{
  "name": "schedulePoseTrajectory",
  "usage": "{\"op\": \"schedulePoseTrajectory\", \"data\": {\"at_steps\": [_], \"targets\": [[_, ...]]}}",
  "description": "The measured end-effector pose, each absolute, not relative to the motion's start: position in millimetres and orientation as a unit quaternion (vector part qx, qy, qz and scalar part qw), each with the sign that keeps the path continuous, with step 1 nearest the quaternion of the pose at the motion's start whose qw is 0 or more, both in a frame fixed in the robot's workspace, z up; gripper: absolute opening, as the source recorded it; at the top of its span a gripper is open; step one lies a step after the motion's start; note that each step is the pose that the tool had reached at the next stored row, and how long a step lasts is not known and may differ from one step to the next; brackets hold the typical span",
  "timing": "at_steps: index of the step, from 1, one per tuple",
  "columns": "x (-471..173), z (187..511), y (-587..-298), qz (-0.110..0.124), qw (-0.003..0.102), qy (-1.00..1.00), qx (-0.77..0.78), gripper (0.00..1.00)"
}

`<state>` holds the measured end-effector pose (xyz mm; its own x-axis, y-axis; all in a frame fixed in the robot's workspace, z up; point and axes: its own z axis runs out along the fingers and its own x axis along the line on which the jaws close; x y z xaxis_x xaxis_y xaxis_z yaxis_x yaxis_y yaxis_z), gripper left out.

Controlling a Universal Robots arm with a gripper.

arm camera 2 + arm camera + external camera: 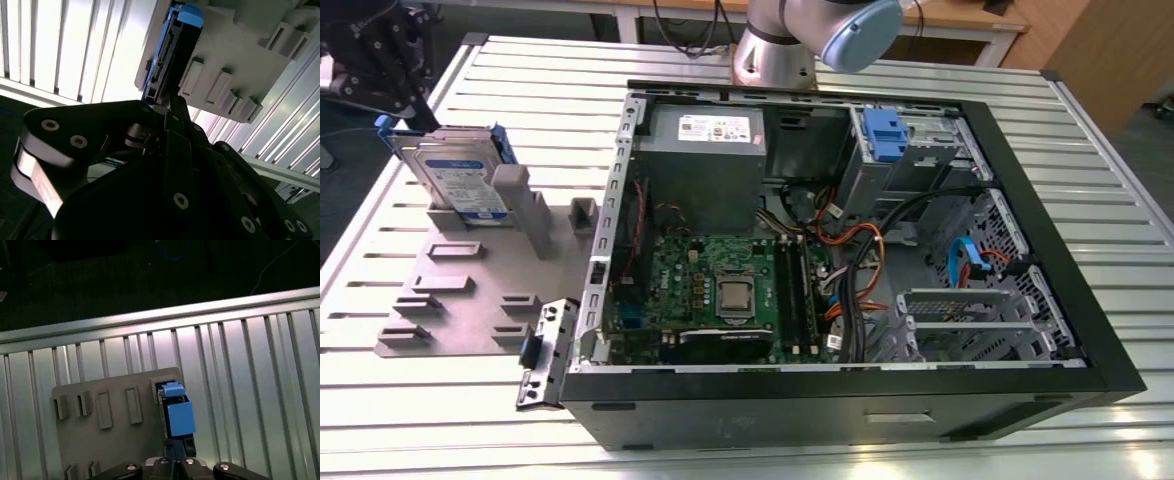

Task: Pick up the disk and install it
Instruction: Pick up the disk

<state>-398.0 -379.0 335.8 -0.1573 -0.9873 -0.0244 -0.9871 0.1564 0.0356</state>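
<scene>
The disk (460,180) stands on edge in a slot of the grey holder (467,290), right at the tip of the gripper (176,452). Whether the gripper pinches it cannot be told. Well away, the open case (854,400) holds a motherboard (720,290) and cables. Everything rests on a ribbed metal table (1121,200).

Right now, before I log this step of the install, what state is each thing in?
disk, standing on edge in the grey holder, outside the computer case.
hand, close to the disk's top end; whether it holds the disk is unclear.
grey holder, flat on the table, other slots empty.
computer case, lying on its side, open, inside exposed.
</scene>
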Motion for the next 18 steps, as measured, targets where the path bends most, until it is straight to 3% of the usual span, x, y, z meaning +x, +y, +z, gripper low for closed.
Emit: {"op": "schedulePoseTrajectory", "data": {"at_steps": [18], "targets": [[-394.0,332.8,-379.0,-0.032,-0.007,-0.758,0.652,0.11]]}}
